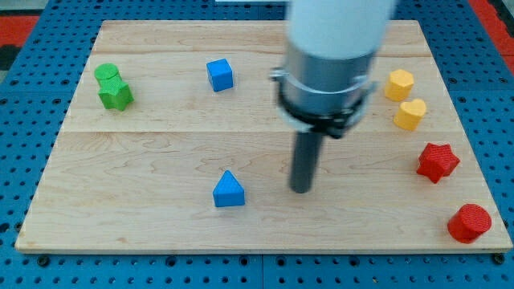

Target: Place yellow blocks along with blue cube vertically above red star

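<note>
The red star (438,161) lies near the view's right edge. Above it sit two yellow blocks: a heart shape (409,114) and, higher, a hexagonal one (398,83). The blue cube (219,75) is at the upper middle-left, far from them. My tip (301,189) moves over the board in the middle, well left of the red star and to the right of a blue triangle (229,189). It touches no block.
A red cylinder (469,222) sits at the lower right corner. Two green blocks, a cylinder (106,74) and a star-like one (116,95), lie touching at the upper left. The arm's white and grey body (333,56) hides part of the board's top centre.
</note>
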